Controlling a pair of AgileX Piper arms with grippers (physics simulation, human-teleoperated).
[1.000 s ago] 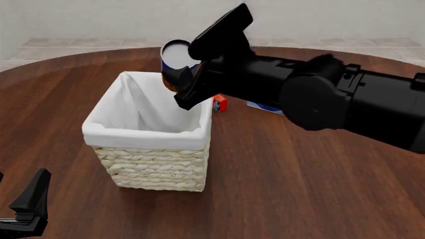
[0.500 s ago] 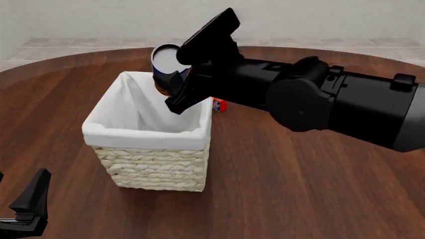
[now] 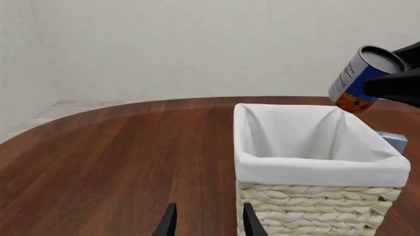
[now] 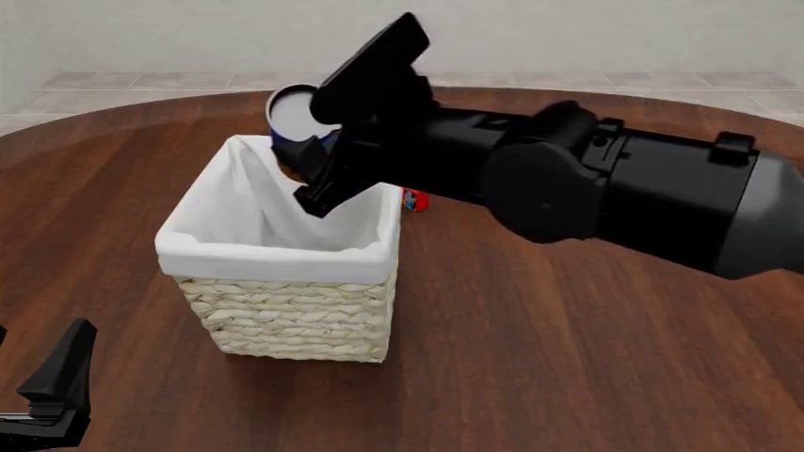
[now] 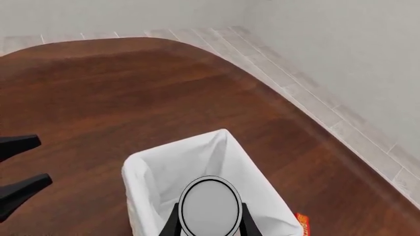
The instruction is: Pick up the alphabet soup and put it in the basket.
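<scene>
The alphabet soup, a small blue can with an orange-red band and a pale top, hangs tilted above the far edge of the basket. My right gripper is shut on it. In the right wrist view the can's pale top sits between the two fingers, with the basket's white lining below it. The left wrist view shows the can above the far corner of the basket. My left gripper stays open and empty near the table's front left, short of the basket.
A small red-orange box lies on the table just behind the basket, also seen as the red-orange box from the right wrist. A corner of a blue-and-white box peeks out past the basket. The round wooden table spreads all around.
My right gripper has carried the can leftwards, from beside the basket's far right corner to above its far rim. The left arm has not moved.
</scene>
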